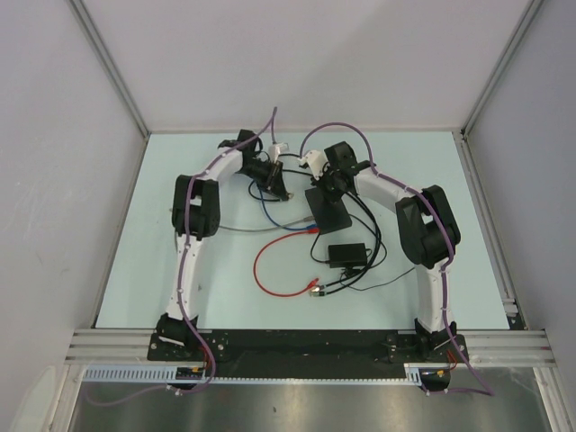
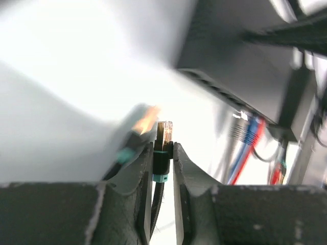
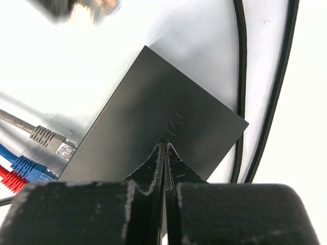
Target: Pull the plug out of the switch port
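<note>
The left jaws pinch the black plug [image 2: 163, 148] by its body, its clear tip poking past them, held apart from and left of the switch [image 1: 327, 209] at mid-surface. The right jaws, pressed together, touch the switch's top. A grey plug [image 3: 48, 139], a blue plug [image 3: 28, 167] and a red plug [image 3: 11, 179] sit at its near-left edge.

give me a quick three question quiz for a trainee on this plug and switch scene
1. True or false: the black plug clamped in the left tool is seated in the switch.
2. The right tool is: A) open over bare table B) shut, tips against the switch's top C) gripping a red cable
3. Name the colours of the three plugs sitting in the switch's edge.
Key: 1. false, it is clear of the switch 2. B 3. grey plug, blue plug, red plug
</note>
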Controlling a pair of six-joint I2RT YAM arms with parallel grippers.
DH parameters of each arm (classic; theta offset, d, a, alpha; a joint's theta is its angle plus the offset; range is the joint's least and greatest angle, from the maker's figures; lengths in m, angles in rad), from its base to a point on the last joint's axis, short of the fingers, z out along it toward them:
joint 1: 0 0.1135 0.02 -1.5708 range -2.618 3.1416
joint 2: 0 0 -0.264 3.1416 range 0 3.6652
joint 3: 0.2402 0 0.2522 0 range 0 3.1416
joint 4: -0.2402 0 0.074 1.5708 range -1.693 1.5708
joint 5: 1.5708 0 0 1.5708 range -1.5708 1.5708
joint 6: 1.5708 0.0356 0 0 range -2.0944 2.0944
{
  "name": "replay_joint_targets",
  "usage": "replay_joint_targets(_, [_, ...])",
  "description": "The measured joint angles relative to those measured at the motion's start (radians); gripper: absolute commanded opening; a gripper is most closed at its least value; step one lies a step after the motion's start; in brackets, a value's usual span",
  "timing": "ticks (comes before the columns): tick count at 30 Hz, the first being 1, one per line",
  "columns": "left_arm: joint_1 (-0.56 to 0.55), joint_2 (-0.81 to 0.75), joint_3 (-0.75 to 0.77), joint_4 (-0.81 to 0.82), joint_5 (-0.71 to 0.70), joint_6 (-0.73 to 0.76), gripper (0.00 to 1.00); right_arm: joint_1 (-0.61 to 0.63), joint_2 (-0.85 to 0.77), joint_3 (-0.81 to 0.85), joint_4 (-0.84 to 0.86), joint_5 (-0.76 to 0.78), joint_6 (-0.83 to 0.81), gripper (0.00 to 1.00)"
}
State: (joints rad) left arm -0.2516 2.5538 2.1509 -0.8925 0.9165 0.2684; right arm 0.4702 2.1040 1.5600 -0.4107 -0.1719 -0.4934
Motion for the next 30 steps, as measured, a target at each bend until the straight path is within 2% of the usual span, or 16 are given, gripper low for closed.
replay_joint_targets(3, [0.025, -0.017, 0.005, 0.051, -0.108, -0.078, 0.0, 0.0, 0.001, 0.0, 0.0, 0.0, -0.001, 0.0])
replay_joint_targets(4, [0.031, -0.021, 0.013, 0.07, -0.153, -0.094, 0.04, 0.0, 0.001, 0.0, 0.0, 0.001, -0.001, 0.0])
replay_joint_targets(5, [0.033, -0.023, 0.019, 0.093, -0.191, -0.109, 0.24, 0.001, 0.003, 0.0, -0.001, 0.001, -0.001, 0.0])
replay_joint_targets(7, [0.036, -0.028, 0.023, 0.132, -0.251, -0.13, 0.4, 0.003, 0.005, 0.0, -0.001, 0.007, -0.001, 0.0])
replay_joint_targets(11, [0.04, -0.03, 0.04, 0.175, -0.293, -0.157, 0.49, 0.006, 0.005, 0.0, -0.001, 0.017, -0.001, 0.0])
replay_joint_targets(14, [0.049, -0.035, 0.041, 0.2, -0.267, -0.166, 0.53, 0.009, 0.005, 0.0, -0.001, 0.024, -0.001, 0.0])
replay_joint_targets(21, [0.077, -0.104, 0.011, 0.279, -0.087, -0.206, 0.59, 0.011, 0.005, 0.0, -0.001, 0.029, -0.001, 0.0])
replay_joint_targets(30, [0.074, -0.179, -0.128, 0.319, 0.151, -0.232, 0.43, 0.011, 0.005, 0.0, -0.001, 0.029, -0.001, 0.0])
